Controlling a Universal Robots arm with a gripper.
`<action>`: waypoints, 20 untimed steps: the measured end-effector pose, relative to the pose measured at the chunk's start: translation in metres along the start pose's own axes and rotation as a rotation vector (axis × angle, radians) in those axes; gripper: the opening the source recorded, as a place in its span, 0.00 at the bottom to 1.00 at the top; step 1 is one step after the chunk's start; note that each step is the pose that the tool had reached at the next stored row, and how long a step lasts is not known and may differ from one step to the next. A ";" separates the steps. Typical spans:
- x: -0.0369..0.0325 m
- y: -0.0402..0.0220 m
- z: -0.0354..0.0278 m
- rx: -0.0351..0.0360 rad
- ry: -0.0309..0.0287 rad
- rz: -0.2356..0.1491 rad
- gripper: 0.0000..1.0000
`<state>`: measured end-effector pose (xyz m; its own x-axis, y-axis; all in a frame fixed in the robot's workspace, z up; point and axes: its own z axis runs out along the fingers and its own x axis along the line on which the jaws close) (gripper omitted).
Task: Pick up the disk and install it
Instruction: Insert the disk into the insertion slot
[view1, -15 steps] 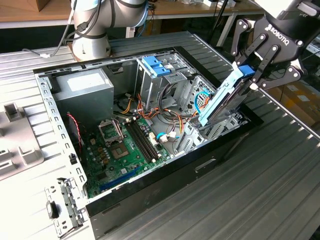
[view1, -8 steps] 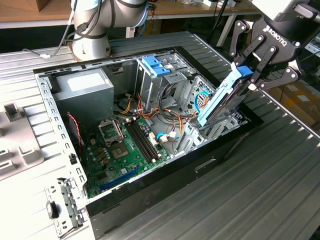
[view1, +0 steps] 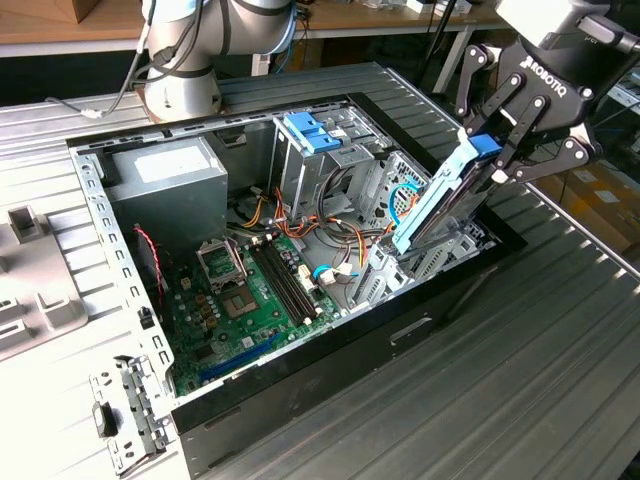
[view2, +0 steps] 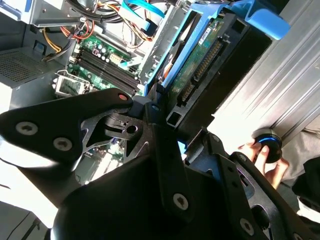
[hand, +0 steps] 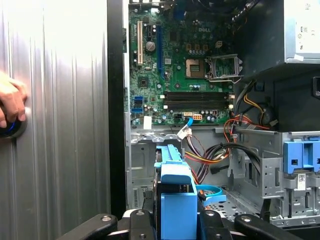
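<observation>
Ribbed table (view1: 560, 400), foremost in the exterior view, bears the open computer case (view1: 330, 350). The jaws clench the upper end of the disk (view1: 437, 205), its lower end tilted into the drive bay (view1: 445, 262). The second wrist view shows its connector edge (view2: 202, 65); the first wrist view, its blue tab (hand: 177, 175). Installing seems underway, and seating likely needs squaring to the bay.

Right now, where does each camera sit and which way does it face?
Exterior view: off the arm, looking down into the open computer case; arm base and gripper, shut on the disk, show.
First wrist view: near the wrist, facing over the disk's end toward the motherboard; gripper links show.
Second wrist view: near the wrist, facing the disk's circuit side; gripper links show.
Both wrist views share a person's hand.
</observation>
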<state>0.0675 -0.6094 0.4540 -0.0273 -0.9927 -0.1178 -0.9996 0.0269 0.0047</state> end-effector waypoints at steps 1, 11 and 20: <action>-0.0001 0.0000 0.0005 0.0000 0.0000 0.000 0.36; -0.0013 0.0002 0.0040 0.0000 0.0002 0.000 0.36; -0.0114 0.0012 0.0074 0.0000 0.0000 0.000 0.36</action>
<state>0.0666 -0.5971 0.4480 -0.0274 -0.9927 -0.1179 -0.9996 0.0270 0.0047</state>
